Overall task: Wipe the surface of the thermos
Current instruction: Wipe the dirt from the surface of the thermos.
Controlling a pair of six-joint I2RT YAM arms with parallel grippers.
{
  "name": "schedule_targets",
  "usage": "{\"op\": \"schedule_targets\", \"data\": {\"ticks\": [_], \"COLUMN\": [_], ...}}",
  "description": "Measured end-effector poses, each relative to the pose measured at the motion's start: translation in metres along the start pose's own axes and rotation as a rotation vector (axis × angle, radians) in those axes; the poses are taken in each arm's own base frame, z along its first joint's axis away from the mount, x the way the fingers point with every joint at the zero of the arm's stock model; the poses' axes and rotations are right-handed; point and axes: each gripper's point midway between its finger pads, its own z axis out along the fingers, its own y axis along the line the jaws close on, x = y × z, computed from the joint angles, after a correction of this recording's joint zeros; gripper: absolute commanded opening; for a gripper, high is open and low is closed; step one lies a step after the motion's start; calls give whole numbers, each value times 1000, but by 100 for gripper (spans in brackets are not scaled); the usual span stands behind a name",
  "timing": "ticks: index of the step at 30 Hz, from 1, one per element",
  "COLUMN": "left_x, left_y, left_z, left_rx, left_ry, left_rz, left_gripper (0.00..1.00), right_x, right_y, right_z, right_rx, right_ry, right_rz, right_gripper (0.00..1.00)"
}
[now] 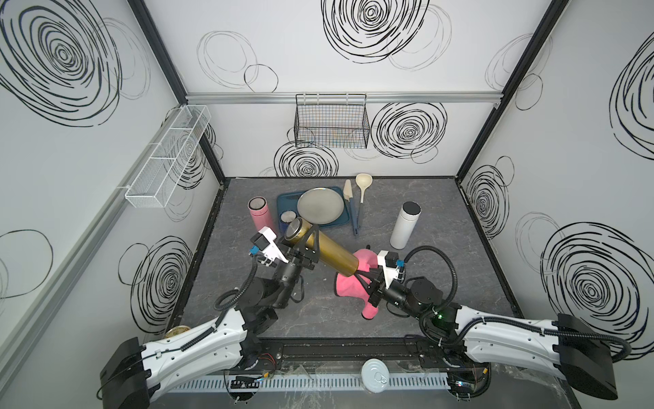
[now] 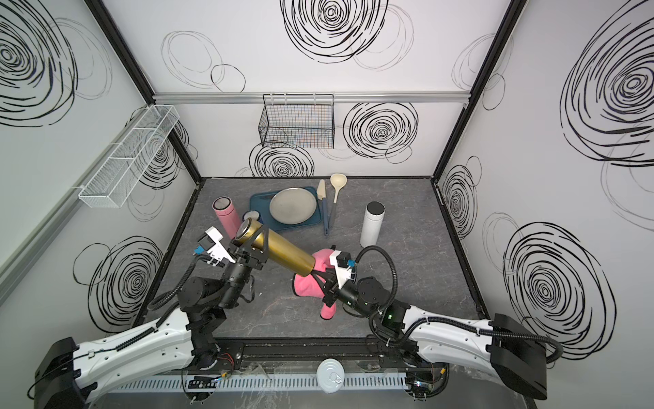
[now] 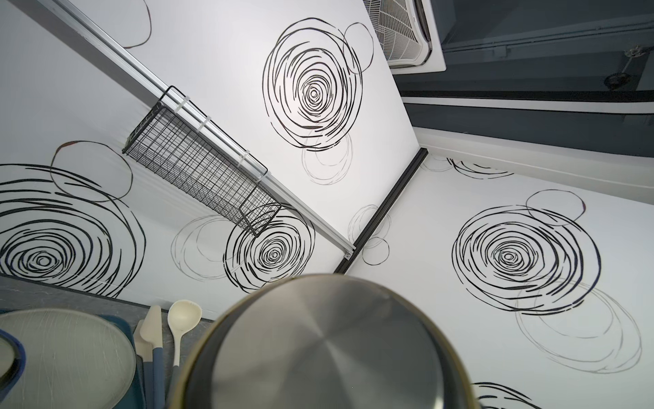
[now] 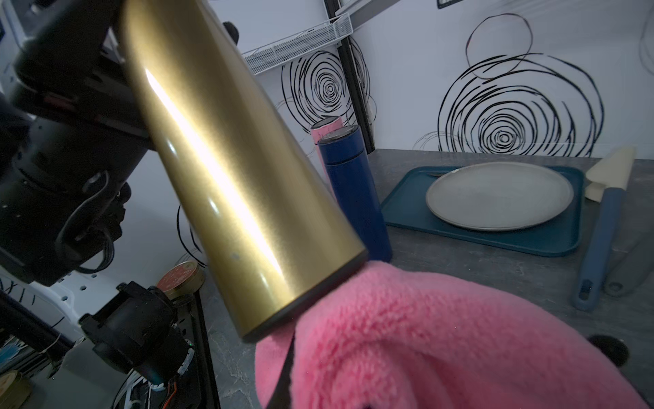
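Left gripper (image 1: pixel 311 245) clamped gold thermos (image 1: pixel 332 252); right gripper (image 1: pixel 364 277) pinched pink cloth (image 1: pixel 348 287) at thermos base. Wiping judged underway, body likely left.

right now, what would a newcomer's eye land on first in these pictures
The gold thermos grabs the eye first: the left gripper holds it tilted in the air over the middle of the table. The right gripper holds a fluffy pink cloth at its lower end. Behind, a grey plate sits on a blue tray, with a white thermos upright on the right.
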Motion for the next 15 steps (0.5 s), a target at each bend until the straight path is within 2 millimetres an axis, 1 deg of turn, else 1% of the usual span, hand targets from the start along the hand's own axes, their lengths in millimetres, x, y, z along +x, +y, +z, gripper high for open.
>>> {"op": "schedule_targets", "data": {"ticks": [2, 5, 7, 10, 15], "left_x": [-1, -2, -2, -2, -3], "left_y": [0, -2, -2, -2, -4], "left_z": [0, 0, 0, 0, 0], "left_rx": [3, 9, 12, 14, 21], "left_ry": [-1, -3, -3, -1, -2], "left_rz": [-6, -12, -12, -11, -13], "left_gripper": [0, 0, 0, 0, 0], "right_x": [0, 13, 19, 19, 5], "right_y": [4, 23, 28, 23, 6], "right_z": [0, 3, 6, 7, 8], "right_rx": [-18, -77, -89, -73, -42], "right_ry": [-2, 45, 70, 70, 40], "right_rz": [-4, -26, -34, -38, -9], "right_gripper": [0, 0, 0, 0, 0]}}
